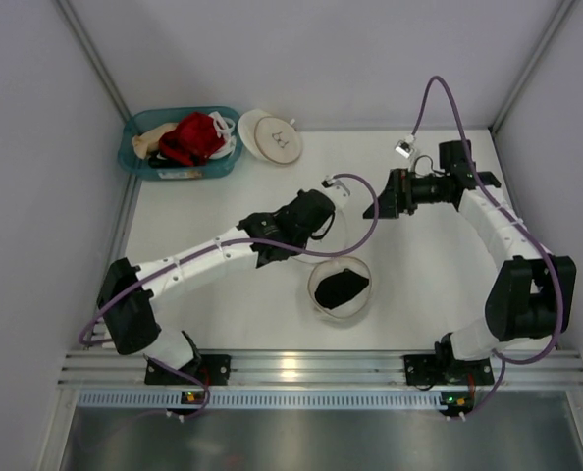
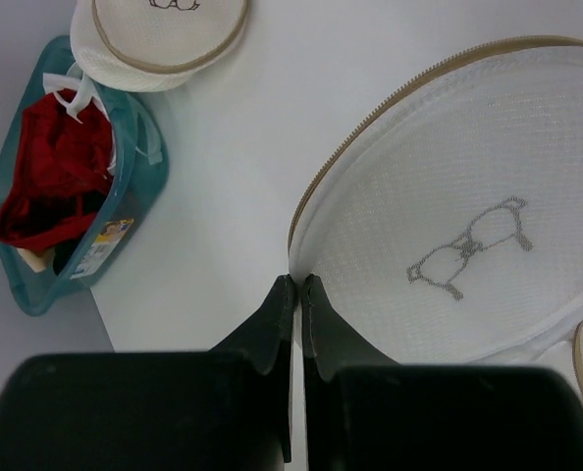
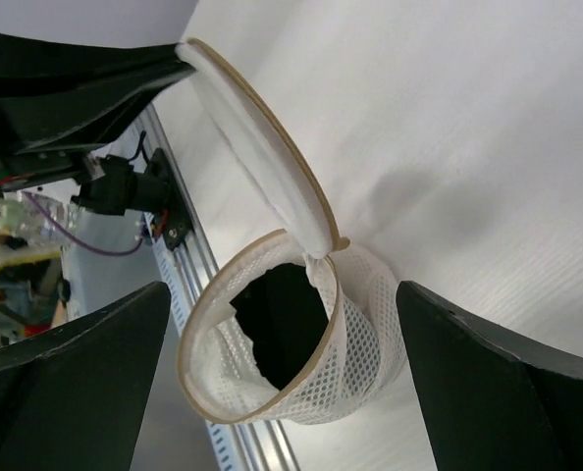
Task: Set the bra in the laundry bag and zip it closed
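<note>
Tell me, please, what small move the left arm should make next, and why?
Probably keep the left end effector, shut on the rim of the pale mesh lid, up over the round cream-white mesh laundry bag until the right one grasps the rim, then let go. The black fabric bra already lies inside, and the lid stands open, so zipping cannot start yet.

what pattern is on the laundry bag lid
A small dark bra outline on the pale mesh lid, clearest in the left wrist view.

The bra (image 1: 340,287) is black, the mesh laundry bag (image 3: 362,329) cream-white, the basket (image 1: 179,173) teal.
</note>
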Controlling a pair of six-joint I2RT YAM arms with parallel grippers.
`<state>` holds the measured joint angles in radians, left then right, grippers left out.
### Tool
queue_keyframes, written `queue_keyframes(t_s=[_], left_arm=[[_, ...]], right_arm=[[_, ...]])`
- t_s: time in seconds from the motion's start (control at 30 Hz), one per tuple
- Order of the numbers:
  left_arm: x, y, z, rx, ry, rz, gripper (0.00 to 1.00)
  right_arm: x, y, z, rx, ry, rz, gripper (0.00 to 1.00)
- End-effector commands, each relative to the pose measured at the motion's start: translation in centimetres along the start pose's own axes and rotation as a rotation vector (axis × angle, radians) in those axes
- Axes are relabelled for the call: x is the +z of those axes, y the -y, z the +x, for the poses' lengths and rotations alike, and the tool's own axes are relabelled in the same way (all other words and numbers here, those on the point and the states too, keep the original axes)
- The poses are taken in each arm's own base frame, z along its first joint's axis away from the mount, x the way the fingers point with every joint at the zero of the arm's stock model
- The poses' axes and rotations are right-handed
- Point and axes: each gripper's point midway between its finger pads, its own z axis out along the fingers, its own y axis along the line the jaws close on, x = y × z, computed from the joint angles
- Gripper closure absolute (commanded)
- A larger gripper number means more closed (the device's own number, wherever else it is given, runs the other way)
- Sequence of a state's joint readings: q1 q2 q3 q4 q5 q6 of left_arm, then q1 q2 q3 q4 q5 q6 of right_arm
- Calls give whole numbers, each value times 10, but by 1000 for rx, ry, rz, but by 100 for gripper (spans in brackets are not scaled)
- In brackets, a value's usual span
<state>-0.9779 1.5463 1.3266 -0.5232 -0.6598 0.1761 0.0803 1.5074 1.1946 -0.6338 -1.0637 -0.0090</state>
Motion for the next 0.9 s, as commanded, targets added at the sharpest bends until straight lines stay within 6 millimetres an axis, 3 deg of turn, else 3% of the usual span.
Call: queue_keyframes(t_s=[0.0, 0.1, 0.17, 0.43, 0.5, 0.53, 0.63, 0.67, 0.77, 0.8, 0.87], left_arm=[[-16, -18, -27, -5, 138, -4, 100], [-13, -14, -34, 4, 169, 14, 100], [-14, -9, -40, 1, 201, 43, 100], [-18, 9, -55, 0, 312, 154, 100], [-18, 8, -55, -13, 326, 163, 100], [-19, 10, -57, -20, 335, 181, 100], [-20, 5, -60, -60, 339, 179, 100], [-20, -1, -60, -80, 339, 170, 99], [-20, -18, -62, -147, 318, 160, 85], [-21, -24, -63, -172, 314, 155, 72], [-22, -44, -66, -249, 299, 148, 61]], right_arm=[[-11, -37, -36, -302, 72, -152, 0], [-1, -27, -41, -314, 59, -160, 1], [12, -21, -35, -332, 39, -154, 1], [49, -29, -23, -428, 26, -207, 4], [55, -32, -20, -430, 19, -215, 21], [60, -34, -16, -428, 11, -222, 40], [60, -35, -15, -443, 28, -200, 76], [57, -36, -19, -462, 46, -180, 97], [51, -30, -24, -463, 74, -130, 100], [45, -32, -31, -467, 99, -109, 100], [40, -22, -39, -465, 141, -31, 100]])
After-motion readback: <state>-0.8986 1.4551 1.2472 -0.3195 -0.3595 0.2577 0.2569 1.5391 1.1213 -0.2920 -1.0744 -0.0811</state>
